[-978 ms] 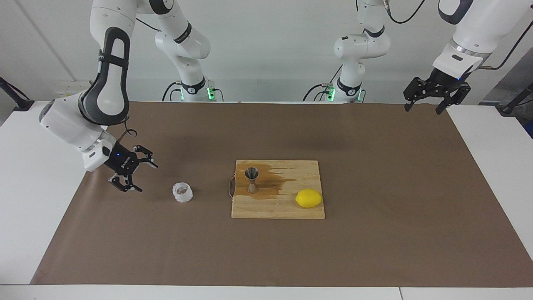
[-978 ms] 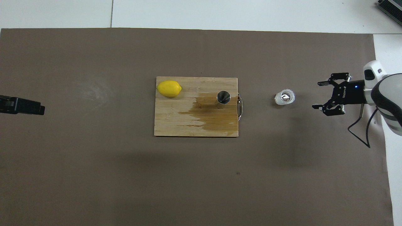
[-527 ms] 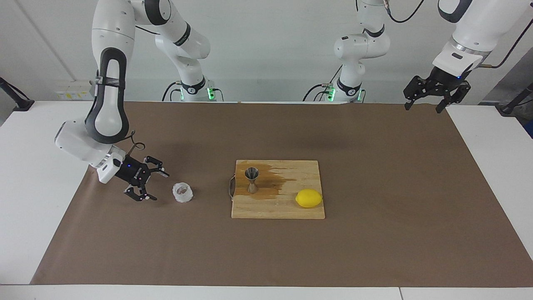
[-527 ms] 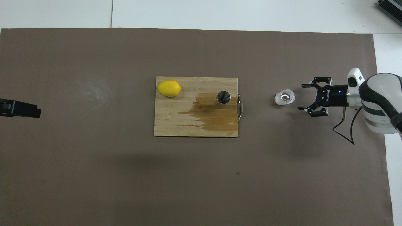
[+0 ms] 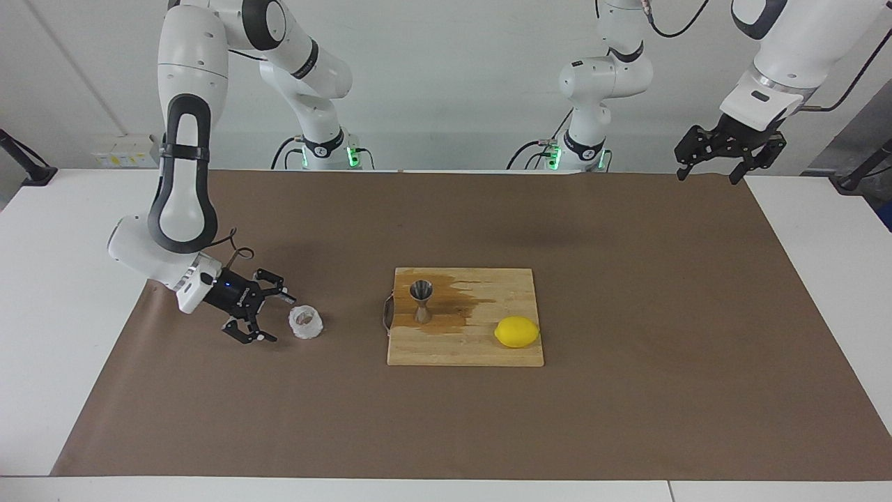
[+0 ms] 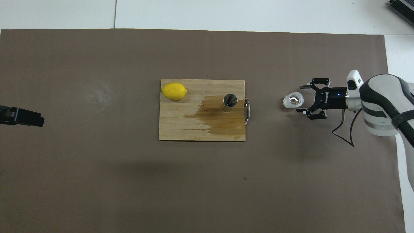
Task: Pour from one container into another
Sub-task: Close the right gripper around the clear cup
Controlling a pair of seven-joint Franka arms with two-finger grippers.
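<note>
- The right gripper (image 5: 268, 318) sits low over the brown mat near the right arm's end of the bench, turned on its side so its spread, empty fingers (image 5: 282, 298) point at the cup; that side-on pose likely suits clasping the wall and tipping afterwards.
- The translucent cup (image 5: 306, 322) stands upright on the mat just beside those fingertips, apart from them as far as I can tell, between the gripper and the cutting board. It has not been grasped yet.
- The cutting board (image 5: 481, 352) lies at the middle of the bench with its metal handle (image 5: 386, 314) toward the cup; a dark wet stain (image 5: 456, 307) spreads across the part around the jigger.
- The steel jigger (image 5: 421, 300) stands upright on the board's handle end, mouth up, probably ready to receive the pour.
- A lemon (image 5: 517, 332) rests on the board, toward the left arm's end.
- The left gripper (image 5: 728, 150) waits raised over the middle of the mat's short edge at the left arm's end, fingers apart and empty.
</note>
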